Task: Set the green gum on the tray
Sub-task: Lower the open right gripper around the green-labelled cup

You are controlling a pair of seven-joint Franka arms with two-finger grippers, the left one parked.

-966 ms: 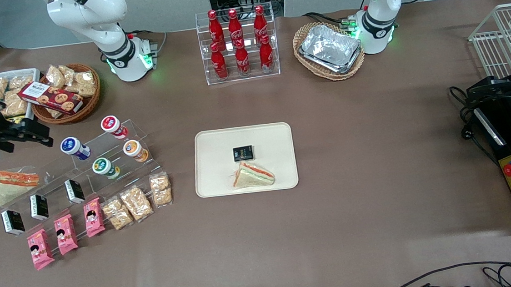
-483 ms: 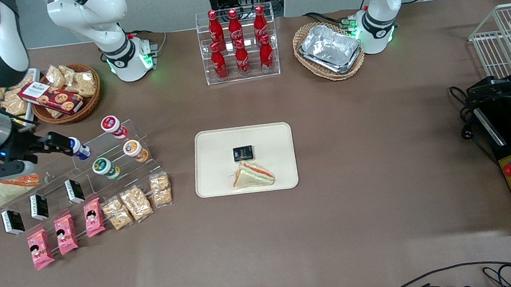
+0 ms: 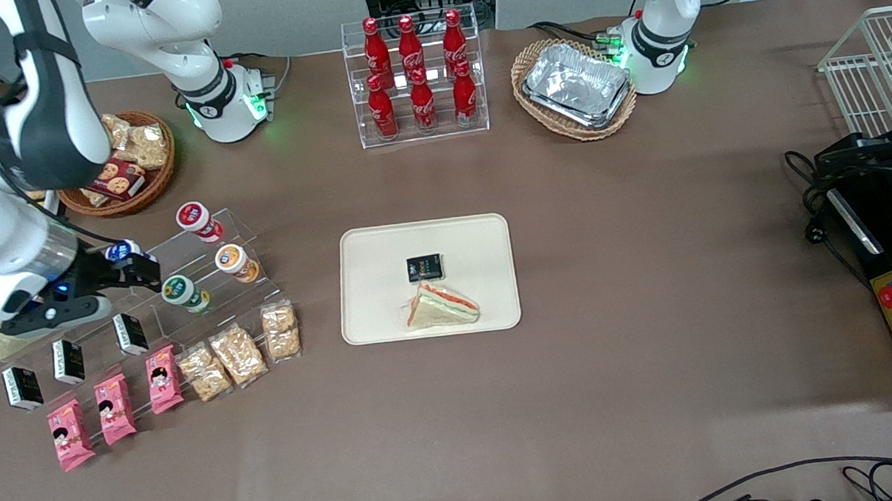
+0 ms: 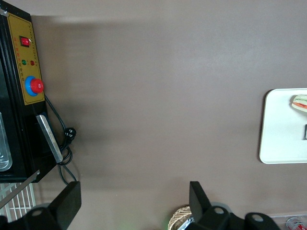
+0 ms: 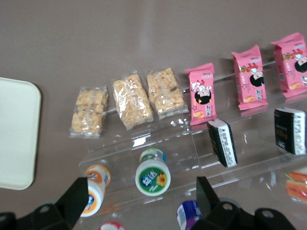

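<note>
While green gum [image 3: 179, 292] sits on the clear rack [image 3: 203, 297], gripper [image 3: 147, 273] hovers well above it, fingers [image 5: 76, 201] spread, empty; tray [image 3: 485, 235] well apart.

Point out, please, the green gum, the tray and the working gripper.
green gum [image 5: 152, 178], right wrist view, on its round lid.
tray [image 3: 477, 236], front view, on bare surface near a corner.
gripper [image 3: 147, 272], front view, hovering well above the green gum, at its fingertips.

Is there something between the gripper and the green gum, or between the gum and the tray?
Nothing visible blocks either path. The gripper hovers open well above the green gum on the clear stepped rack. Bare table lies between the rack and the tray; the orange-lidded bottle stands aside.
</note>
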